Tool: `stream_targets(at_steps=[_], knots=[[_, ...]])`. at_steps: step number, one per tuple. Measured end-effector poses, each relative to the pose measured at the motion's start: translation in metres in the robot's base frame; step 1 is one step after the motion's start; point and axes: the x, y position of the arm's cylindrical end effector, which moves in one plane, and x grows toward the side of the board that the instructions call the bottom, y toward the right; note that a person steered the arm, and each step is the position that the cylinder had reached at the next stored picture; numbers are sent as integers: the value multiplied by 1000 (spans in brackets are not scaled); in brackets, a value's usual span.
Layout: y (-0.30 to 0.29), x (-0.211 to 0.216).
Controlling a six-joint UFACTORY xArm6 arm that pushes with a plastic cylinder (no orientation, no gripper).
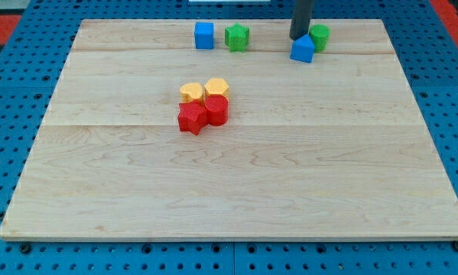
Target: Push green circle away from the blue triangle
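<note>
Wooden board (236, 183): my tip (298, 37) touches blue triangle (302, 50) beside green circle (319, 36), gripping nothing.

A blue cube (204, 35) and green star (237, 37) sit near the board's (236, 183) top edge. 2 yellow blocks (204, 90) touch 2 red blocks (203, 114) mid-board.

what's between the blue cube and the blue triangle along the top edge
In the camera view, a green star-like block sits beside the blue cube; then bare board up to the blue triangle.
</note>
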Motion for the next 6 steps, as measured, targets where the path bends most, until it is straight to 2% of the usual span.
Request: stream_targets(at_steps=[1,4,5,6], knots=[[4,-20],[57,42],[73,21],[61,80]])
